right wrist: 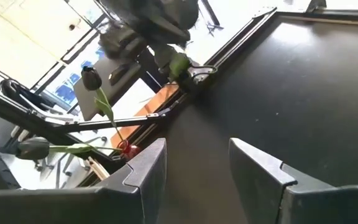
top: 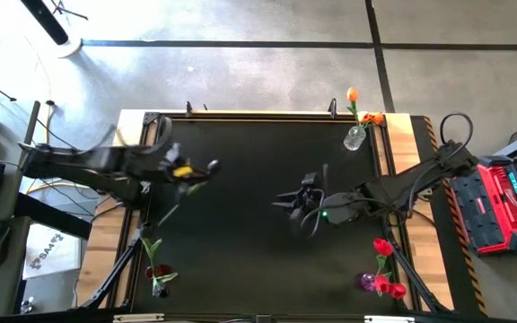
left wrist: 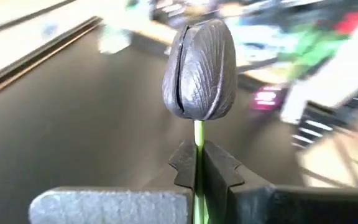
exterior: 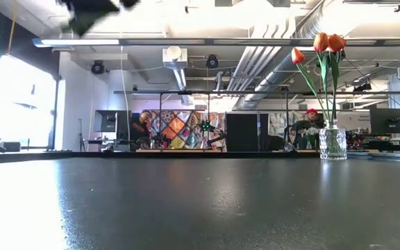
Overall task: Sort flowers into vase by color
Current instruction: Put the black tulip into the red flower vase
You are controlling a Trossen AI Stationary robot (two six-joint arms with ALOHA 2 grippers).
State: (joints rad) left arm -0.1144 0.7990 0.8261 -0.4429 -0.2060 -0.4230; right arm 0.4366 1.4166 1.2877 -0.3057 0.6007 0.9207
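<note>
I am holding my left gripper (left wrist: 196, 171) raised over the black table (top: 258, 260)'s left side, fingers pinched tight on the thin green stem just under a dark purple tulip (left wrist: 199, 68). The stem could be slipping or swinging as I carry it toward the dark-flower vase (top: 160, 285) at the near-left corner, so the stem's lower end may miss the narrow mouth. My right gripper (right wrist: 194, 168) is waiting near the table's middle, fingers spread and empty.
</note>
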